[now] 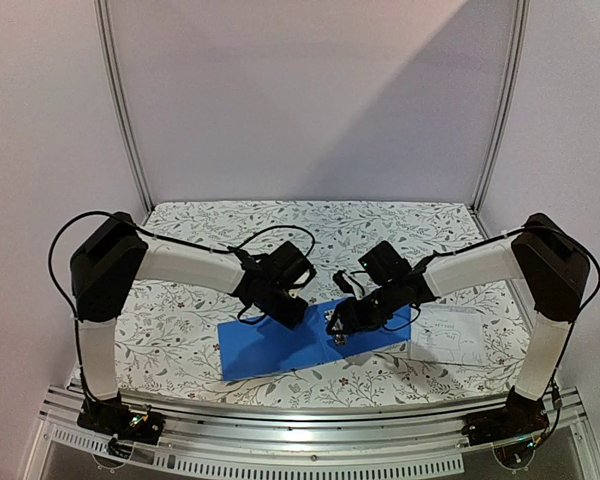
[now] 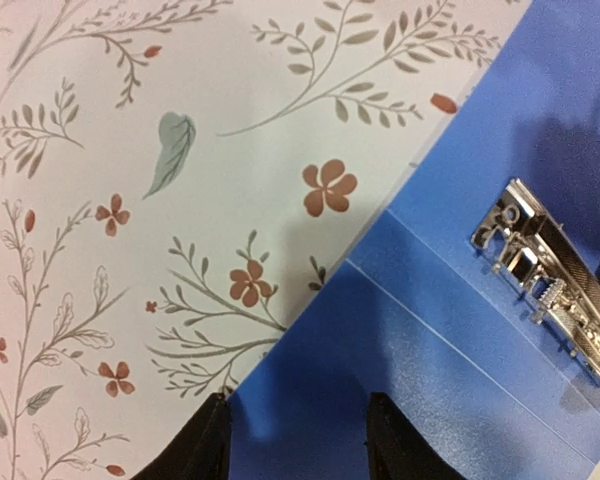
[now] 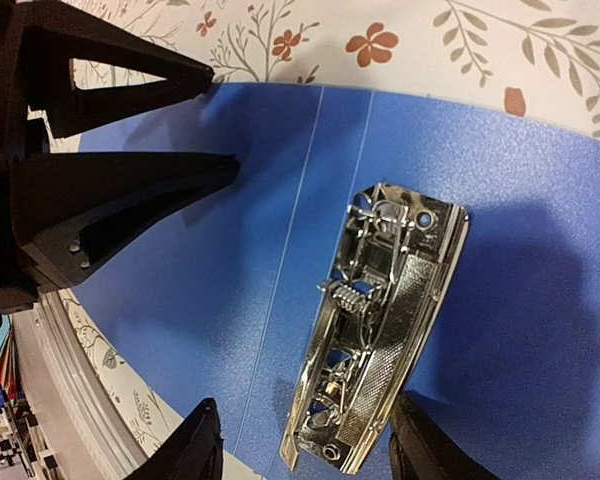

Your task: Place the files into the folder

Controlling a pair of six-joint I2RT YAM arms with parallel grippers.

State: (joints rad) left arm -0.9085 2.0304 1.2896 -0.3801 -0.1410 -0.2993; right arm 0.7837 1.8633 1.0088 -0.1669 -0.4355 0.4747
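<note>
blue folder (image 1: 270,350) — open flat, files (image 1: 455,335) beside

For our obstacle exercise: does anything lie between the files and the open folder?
Nothing visible lies between the files and the folder; the right gripper hangs open over the folder's clip.

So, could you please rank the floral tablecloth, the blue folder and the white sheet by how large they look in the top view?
Largest to smallest:
1. floral tablecloth, by far the largest
2. blue folder, lying open
3. white sheet, to the folder's right and clearly smaller than it
</note>
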